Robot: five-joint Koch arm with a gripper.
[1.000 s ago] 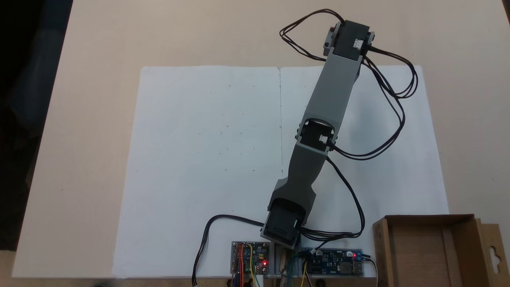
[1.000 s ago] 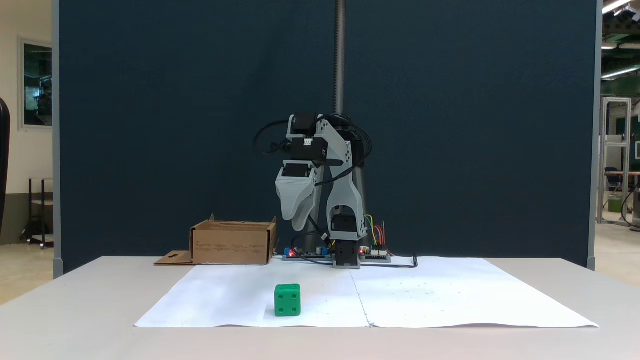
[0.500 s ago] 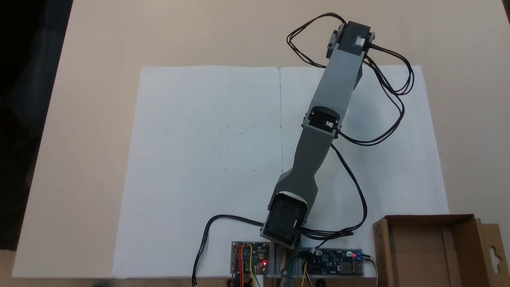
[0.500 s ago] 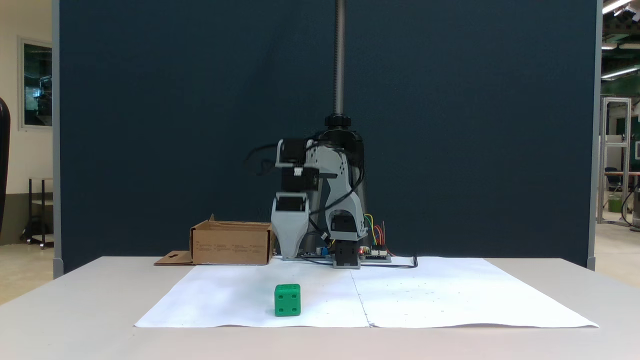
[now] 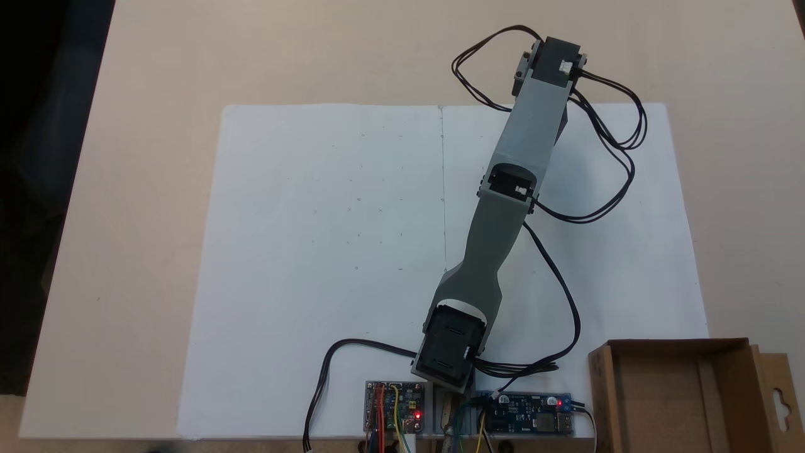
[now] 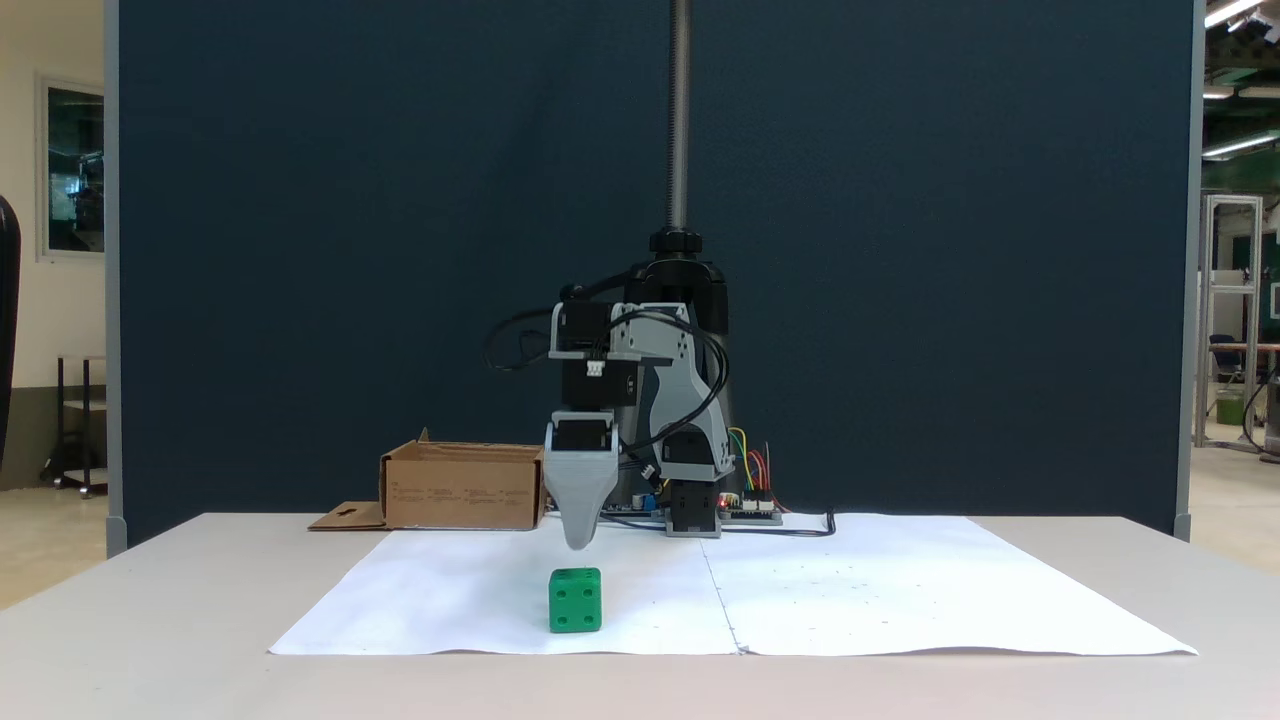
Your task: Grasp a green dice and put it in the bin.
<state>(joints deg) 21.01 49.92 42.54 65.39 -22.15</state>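
Looking across the table from the front, we find the green dice (image 6: 575, 600) resting on the white paper (image 6: 850, 590), near the sheet's front edge and a little left of its centre seam as that fixed view shows it. Our gripper (image 6: 580, 540) hangs tip-down above it, the grey point close over the cube's top face but apart from it — a clear gap of paper shows between them. From this side the jaws lie one behind the other, so we see a single tapering wedge and cannot tell whether they are spread or closed.

The relation our next move turns on is simple: the dice lies almost straight below the tip, perhaps a shade to the left in the front view. How far it sits in front of or behind the tip we cannot judge from here. In the fixed view from above, the arm (image 5: 528, 145) reaches out over the right half of the paper and covers whatever lies beneath its far end, so that camera does not settle the question. A cube has no long axis to favour; its faces look roughly square to the paper's edge.

The bin (image 6: 465, 485) stands well apart — at the back of the table beside the arm's base, left in the front view, bottom right (image 5: 673, 396) from above. We judge the approach nearly complete and the grasp not yet made.
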